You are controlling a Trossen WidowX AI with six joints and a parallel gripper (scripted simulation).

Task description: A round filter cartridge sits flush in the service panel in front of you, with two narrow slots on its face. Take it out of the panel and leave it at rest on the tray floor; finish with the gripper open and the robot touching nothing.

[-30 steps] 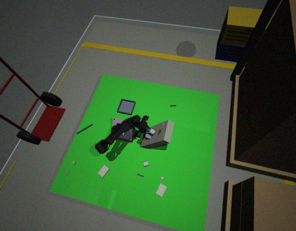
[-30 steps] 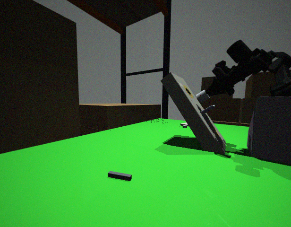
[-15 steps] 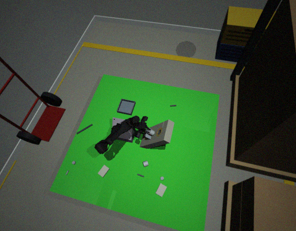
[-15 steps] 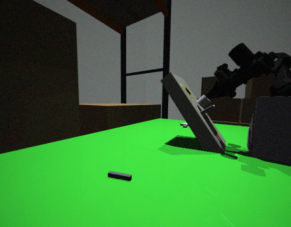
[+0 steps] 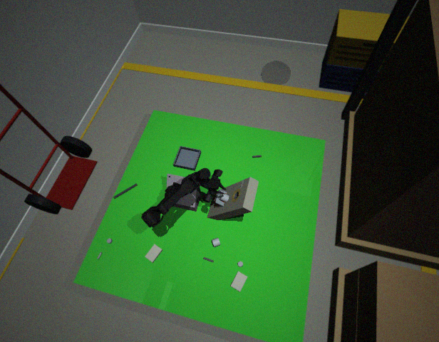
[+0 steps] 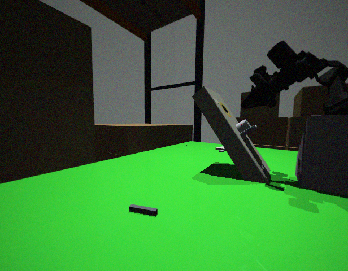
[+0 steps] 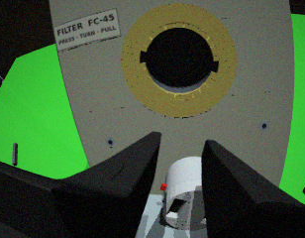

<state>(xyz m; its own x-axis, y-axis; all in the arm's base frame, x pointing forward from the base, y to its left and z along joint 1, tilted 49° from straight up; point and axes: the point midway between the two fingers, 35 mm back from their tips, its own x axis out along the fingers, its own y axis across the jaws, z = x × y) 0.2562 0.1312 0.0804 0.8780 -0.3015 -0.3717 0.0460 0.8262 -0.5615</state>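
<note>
The panel (image 5: 252, 195) (image 6: 226, 134) (image 7: 261, 74) leans back on the green mat. Its round socket (image 5: 236, 194) (image 7: 179, 57) is an empty dark hole inside a yellow ring. The white cartridge (image 5: 223, 197) (image 6: 243, 126) (image 7: 184, 174) is outside it, lower on the panel face, and seems to lie against a pale ledge (image 6: 250, 129) (image 7: 150, 208) that sticks out there. My gripper (image 6: 244, 105) (image 7: 182, 145) is a little open, with nothing between its fingertips. It is above the cartridge, which shows beyond the fingers and is partly hidden by the right one. The tray (image 5: 187, 158) holds nothing.
The grey robot base (image 6: 326, 151) stands close in front of the panel. A short dark bar (image 5: 256, 156) (image 6: 143, 210) lies behind the panel's side. A white cylinder (image 5: 215, 242), pale blocks and other small pieces lie elsewhere on the green mat (image 5: 286, 239).
</note>
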